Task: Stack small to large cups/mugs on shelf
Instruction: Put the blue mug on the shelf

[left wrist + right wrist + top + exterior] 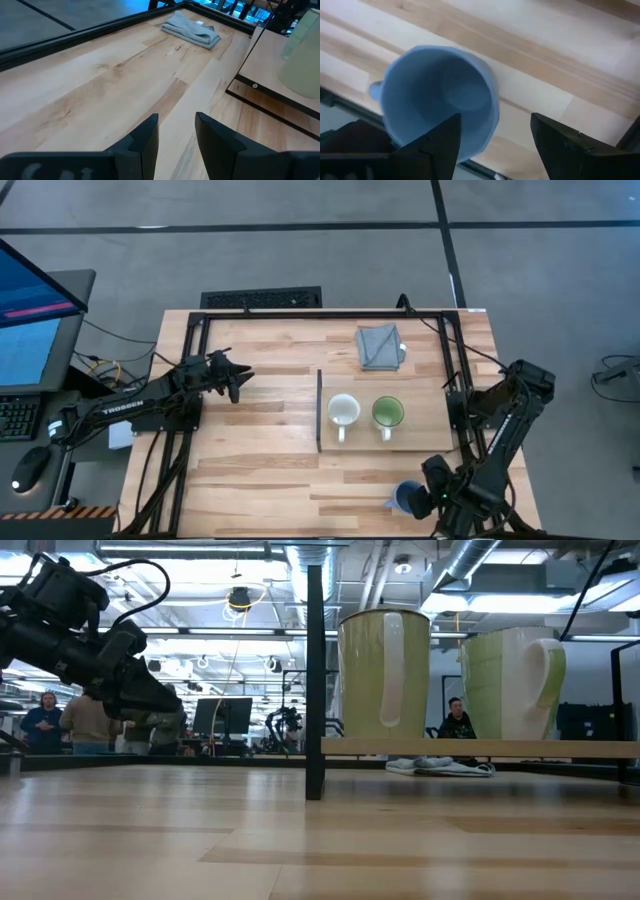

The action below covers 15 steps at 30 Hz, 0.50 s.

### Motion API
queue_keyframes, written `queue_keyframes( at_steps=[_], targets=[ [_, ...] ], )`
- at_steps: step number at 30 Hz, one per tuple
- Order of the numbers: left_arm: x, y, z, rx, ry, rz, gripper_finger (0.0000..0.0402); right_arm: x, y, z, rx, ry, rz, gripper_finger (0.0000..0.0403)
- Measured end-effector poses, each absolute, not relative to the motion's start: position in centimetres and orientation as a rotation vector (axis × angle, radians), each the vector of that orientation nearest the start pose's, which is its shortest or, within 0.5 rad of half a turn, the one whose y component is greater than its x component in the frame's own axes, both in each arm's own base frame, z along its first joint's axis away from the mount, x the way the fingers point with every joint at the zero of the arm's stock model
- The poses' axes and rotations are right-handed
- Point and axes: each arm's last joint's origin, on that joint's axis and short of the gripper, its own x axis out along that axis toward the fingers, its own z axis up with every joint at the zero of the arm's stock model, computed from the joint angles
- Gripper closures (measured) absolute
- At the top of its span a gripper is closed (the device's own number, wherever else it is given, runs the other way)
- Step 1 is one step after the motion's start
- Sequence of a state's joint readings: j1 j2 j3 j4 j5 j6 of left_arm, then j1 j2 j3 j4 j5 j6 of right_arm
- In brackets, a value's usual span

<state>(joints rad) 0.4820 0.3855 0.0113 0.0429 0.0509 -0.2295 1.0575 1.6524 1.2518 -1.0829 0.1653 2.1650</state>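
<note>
Two mugs stand upright on the light-wood shelf (425,438): a green mug with a white inside (343,411) and a white mug with a green inside (388,413). The low view shows both, the green mug with the white inside (385,675) and the other (510,680). A blue-grey mug (440,100) stands upright on the tabletop near the front edge (405,497), handle (375,90) to one side. My right gripper (495,145) hangs open above it, pointing down. One finger is over the mug's opening, the other beyond its wall. My left gripper (176,135) waits open over the table's left part (235,375).
A folded grey cloth (380,345) lies at the table's far edge, behind the shelf. A dark upright strip (315,670) runs along the shelf's left short edge. A black frame (300,315) borders the tabletop. People stand in the room beyond the table.
</note>
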Motion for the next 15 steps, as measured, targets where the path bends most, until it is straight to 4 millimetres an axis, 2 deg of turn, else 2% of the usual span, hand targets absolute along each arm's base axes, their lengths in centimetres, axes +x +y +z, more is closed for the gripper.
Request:
queue_keyframes(
  at_steps=[11, 15],
  targets=[
    [10.4, 5.3, 13.7, -0.313, 0.276, 0.464, 0.0283, 16.2, 25.2, 22.9, 0.942, 1.218, -0.81, 0.0143],
    [10.4, 5.3, 13.7, -0.312, 0.277, 0.464, 0.0283, 16.9, 25.0, 22.1, 0.916, 1.216, -0.841, 0.0143]
  ],
)
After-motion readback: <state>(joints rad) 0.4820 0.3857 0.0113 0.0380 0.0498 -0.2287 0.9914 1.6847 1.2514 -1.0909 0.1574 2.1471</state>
